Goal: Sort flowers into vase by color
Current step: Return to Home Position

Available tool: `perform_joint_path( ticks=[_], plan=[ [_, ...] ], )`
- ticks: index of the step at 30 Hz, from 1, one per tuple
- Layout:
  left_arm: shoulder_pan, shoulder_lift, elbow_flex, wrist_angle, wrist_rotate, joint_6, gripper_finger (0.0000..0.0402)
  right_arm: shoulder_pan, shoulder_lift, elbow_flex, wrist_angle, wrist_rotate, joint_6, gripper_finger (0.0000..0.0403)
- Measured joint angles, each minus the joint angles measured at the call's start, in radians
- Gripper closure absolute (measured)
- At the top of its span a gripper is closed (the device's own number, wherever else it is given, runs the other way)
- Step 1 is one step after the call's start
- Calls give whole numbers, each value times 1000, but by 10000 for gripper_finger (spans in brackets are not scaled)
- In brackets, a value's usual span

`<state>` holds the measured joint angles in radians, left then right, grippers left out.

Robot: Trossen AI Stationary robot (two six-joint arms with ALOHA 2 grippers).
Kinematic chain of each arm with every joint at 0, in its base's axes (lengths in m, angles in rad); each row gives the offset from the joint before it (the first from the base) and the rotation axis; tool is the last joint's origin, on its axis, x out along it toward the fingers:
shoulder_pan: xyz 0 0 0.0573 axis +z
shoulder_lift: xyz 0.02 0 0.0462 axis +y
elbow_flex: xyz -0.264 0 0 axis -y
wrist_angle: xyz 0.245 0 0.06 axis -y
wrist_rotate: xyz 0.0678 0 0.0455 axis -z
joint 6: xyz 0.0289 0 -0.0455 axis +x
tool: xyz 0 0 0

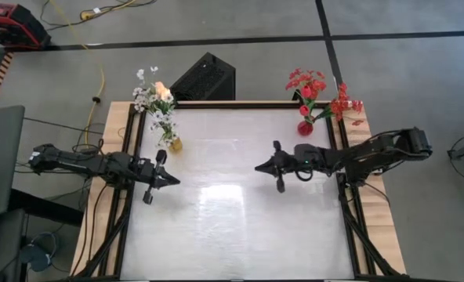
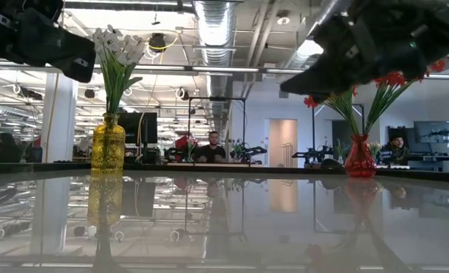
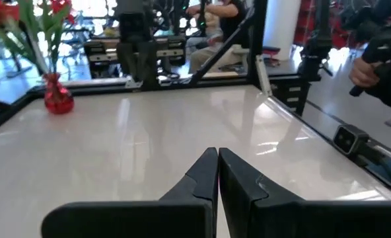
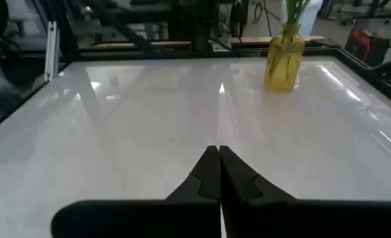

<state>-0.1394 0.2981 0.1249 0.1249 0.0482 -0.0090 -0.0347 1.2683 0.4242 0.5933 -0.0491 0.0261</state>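
Flowers [image 1: 155, 100] all sit in vases, none on the worktop [image 1: 232, 211] surface. White sprays [image 1: 163, 117] stand in the yellow vase [image 1: 175, 144] at the worktop's back left corner, red blossoms [image 1: 320, 92] in the red vase [image 1: 305, 128] at its back right corner. Left tool [image 1: 169, 180] hangs over the worktop's left side, right tool [image 1: 261, 167] over its middle right. Both are pinched narrow and hold nothing.

Risk, as I judge it: an arm swinging toward the worktop's back edge could brush leaning stems or clip a vase. Tall stems likely make both vases top-heavy, so a nudge may tip one and spill sorted flowers.
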Motion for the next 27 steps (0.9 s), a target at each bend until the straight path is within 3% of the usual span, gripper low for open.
perform_joint_path(
  ticks=[7, 13, 18, 27],
  plan=[
    [0, -4, 0, -36, -38, -42, 402, -8, -7, -168, 225, 10, 56, 383],
    [0, -4, -7, -35, -55, -91, 402, -8, -7, -243, 232, 98, 114, 382],
    [0, -4, -108, 93, -56, -133, 402, -7, -7, -275, 266, 101, 131, 382],
    [-1, -5, -113, 52, -67, -169, 402, -7, -31, -317, 279, 101, 127, 381]
  ],
)
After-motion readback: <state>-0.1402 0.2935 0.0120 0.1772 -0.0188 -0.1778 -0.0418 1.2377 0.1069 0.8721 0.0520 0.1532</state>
